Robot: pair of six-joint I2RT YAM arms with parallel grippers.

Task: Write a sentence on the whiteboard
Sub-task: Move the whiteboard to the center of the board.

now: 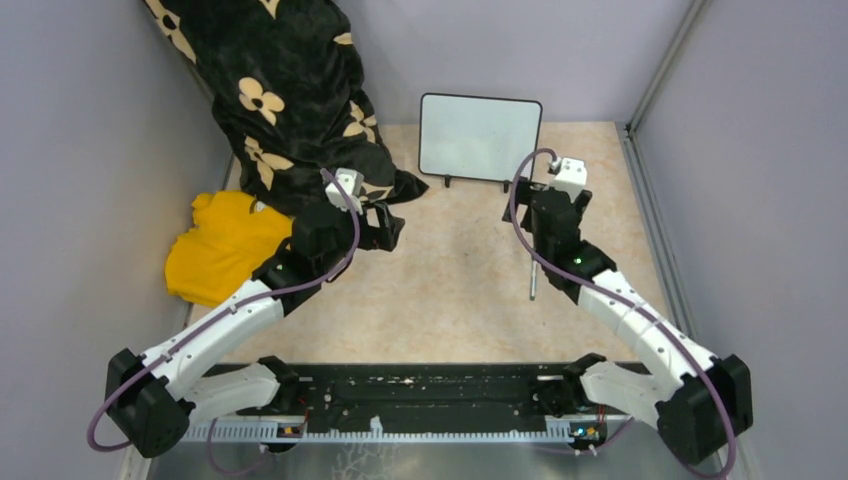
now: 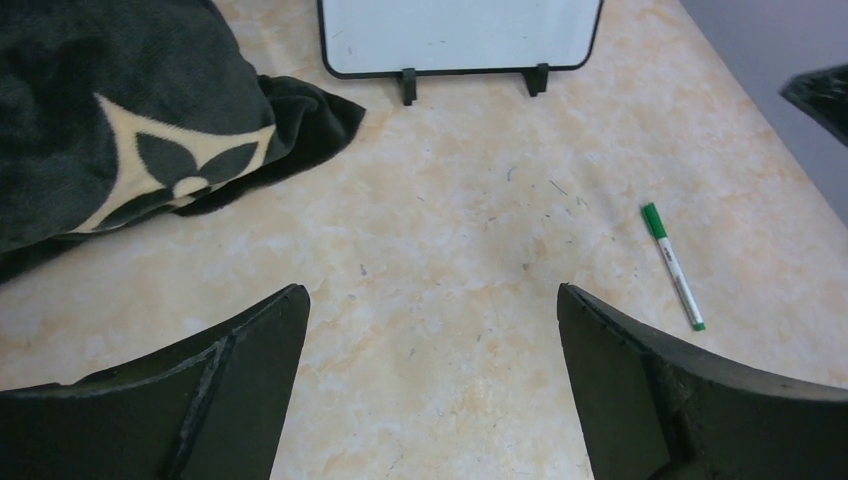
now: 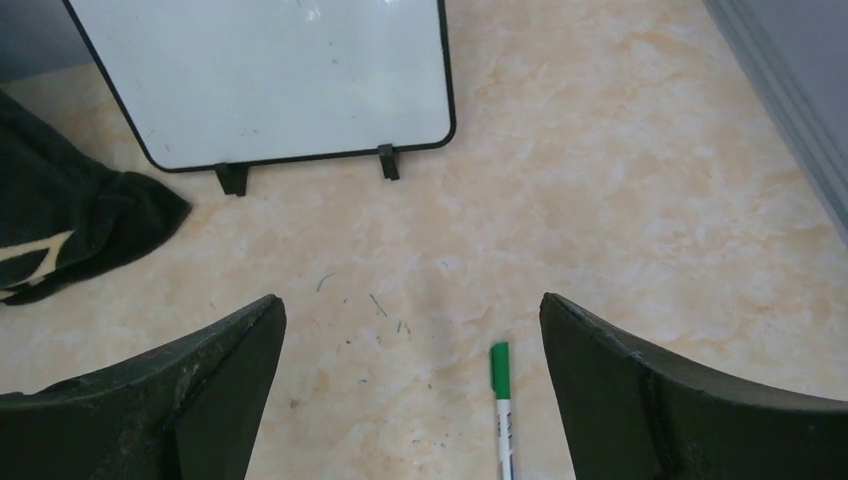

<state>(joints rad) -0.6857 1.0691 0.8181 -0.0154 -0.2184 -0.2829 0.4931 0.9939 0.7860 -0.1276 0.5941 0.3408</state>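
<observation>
The whiteboard (image 1: 480, 138) stands upright on two black feet at the back of the table, blank; no green lettering shows on it. It also shows in the left wrist view (image 2: 460, 35) and the right wrist view (image 3: 270, 80). A green-capped white marker (image 3: 502, 405) lies flat on the table between my right gripper's open jaws, nearer the right one; it also shows in the left wrist view (image 2: 673, 265) and the top view (image 1: 533, 283). My right gripper (image 3: 412, 390) is open and empty above it. My left gripper (image 2: 432, 380) is open and empty over bare table.
A black blanket with cream flowers (image 1: 290, 90) is heaped at the back left, its corner reaching toward the board (image 2: 150, 130). A yellow cloth (image 1: 225, 245) lies left of my left arm. Grey walls close in both sides. Small pen marks dot the table (image 3: 375, 305).
</observation>
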